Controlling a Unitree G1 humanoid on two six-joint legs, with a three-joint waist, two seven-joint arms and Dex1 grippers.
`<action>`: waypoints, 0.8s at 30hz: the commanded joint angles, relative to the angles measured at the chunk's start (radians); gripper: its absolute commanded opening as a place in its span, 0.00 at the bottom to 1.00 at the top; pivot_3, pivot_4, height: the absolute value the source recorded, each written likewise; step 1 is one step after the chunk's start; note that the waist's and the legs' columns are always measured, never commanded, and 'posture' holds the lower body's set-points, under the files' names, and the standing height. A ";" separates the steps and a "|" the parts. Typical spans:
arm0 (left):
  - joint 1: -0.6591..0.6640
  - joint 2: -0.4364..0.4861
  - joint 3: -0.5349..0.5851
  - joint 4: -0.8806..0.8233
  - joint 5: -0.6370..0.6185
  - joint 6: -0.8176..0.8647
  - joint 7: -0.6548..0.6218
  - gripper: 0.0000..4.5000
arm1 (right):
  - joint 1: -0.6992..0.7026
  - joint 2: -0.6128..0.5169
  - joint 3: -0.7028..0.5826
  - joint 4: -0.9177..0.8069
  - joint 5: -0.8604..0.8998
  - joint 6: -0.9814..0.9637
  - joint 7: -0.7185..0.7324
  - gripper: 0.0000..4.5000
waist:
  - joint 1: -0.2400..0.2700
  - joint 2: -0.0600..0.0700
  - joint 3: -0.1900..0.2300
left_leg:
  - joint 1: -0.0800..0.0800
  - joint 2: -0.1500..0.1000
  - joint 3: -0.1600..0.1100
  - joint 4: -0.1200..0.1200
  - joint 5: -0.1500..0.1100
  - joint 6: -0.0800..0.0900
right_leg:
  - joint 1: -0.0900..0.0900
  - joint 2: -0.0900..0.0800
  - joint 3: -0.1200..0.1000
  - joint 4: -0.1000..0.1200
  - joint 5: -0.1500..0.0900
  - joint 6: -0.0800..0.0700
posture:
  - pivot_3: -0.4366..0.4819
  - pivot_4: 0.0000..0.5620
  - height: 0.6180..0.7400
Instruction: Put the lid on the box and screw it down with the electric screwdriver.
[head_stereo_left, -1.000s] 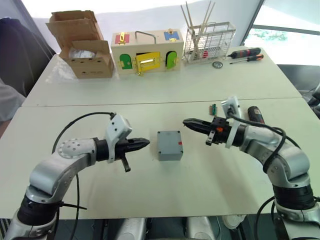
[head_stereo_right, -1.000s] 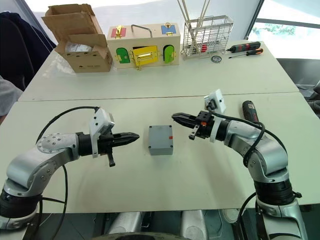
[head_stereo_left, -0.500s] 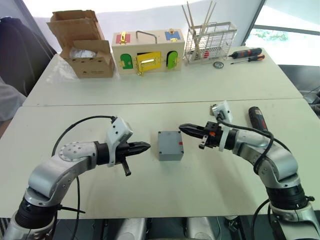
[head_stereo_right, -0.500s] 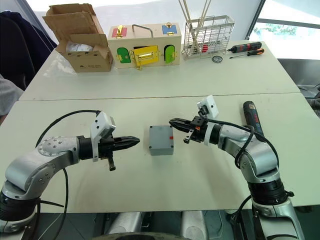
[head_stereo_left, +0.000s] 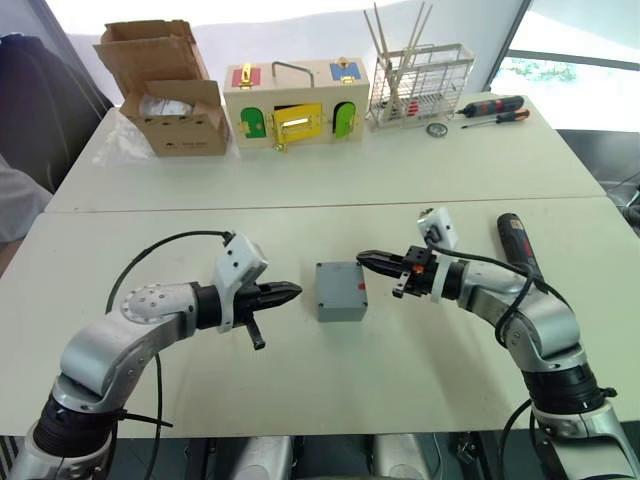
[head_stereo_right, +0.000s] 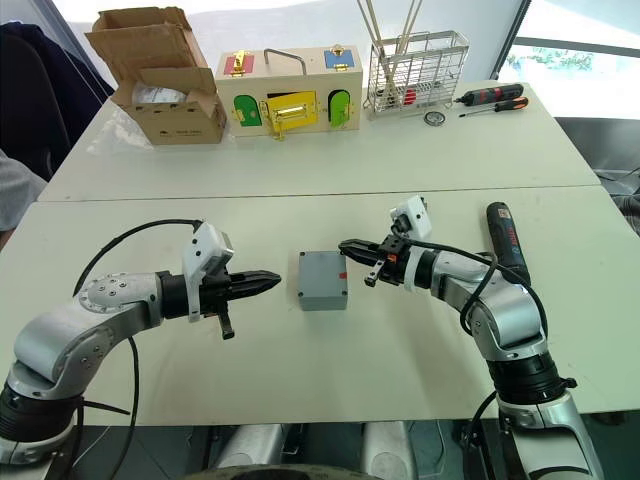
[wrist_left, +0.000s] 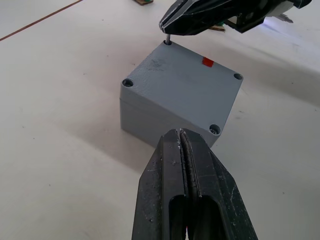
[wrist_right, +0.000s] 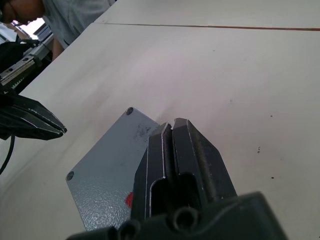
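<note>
The two eye views look forward and down from the head onto the tabletop (head_stereo_left: 420, 180), the box (head_stereo_left: 339, 290) near the middle of each. They share almost the same scene, from the box back to the cardboard box (head_stereo_left: 165, 90) far behind it.

The left wrist view sits close to the box, looking along the left end effector (wrist_left: 187, 165) at the box's top and one side wall, the right end effector (wrist_left: 167, 25) at the box's far corner.

The right wrist view looks along the right end effector, close over the box's top; the left end effector lies beyond the box.
</note>
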 joint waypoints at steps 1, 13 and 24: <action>-0.010 0.000 -0.004 -0.022 0.005 -0.020 0.004 0.00 | -0.023 0.011 -0.003 -0.006 -0.009 -0.026 0.001 0.00 | 0.000 0.000 0.000 | 0.000 0.000 0.000 0.000 0.000 0.000 | 0.000 0.000 0.000 0.000 0.000 0.000 | 0.48 0.27 1.00; -0.025 0.005 0.018 -0.005 -0.009 -0.025 0.001 0.00 | -0.017 -0.027 0.017 -0.018 -0.052 -0.033 0.042 0.40 | 0.000 0.000 0.000 | 0.000 0.000 0.000 0.000 0.000 0.000 | 0.000 0.000 0.000 0.000 0.000 0.000 | 0.48 0.27 1.00; -0.136 -0.098 -0.043 -0.012 -0.083 -0.038 -0.043 0.00 | -0.110 -0.337 -0.327 -0.046 0.137 0.281 0.066 0.99 | 0.022 0.000 0.000 | 0.000 0.000 0.001 0.000 0.000 0.000 | 0.000 0.000 0.000 -0.001 0.000 0.000 | 0.48 0.27 1.00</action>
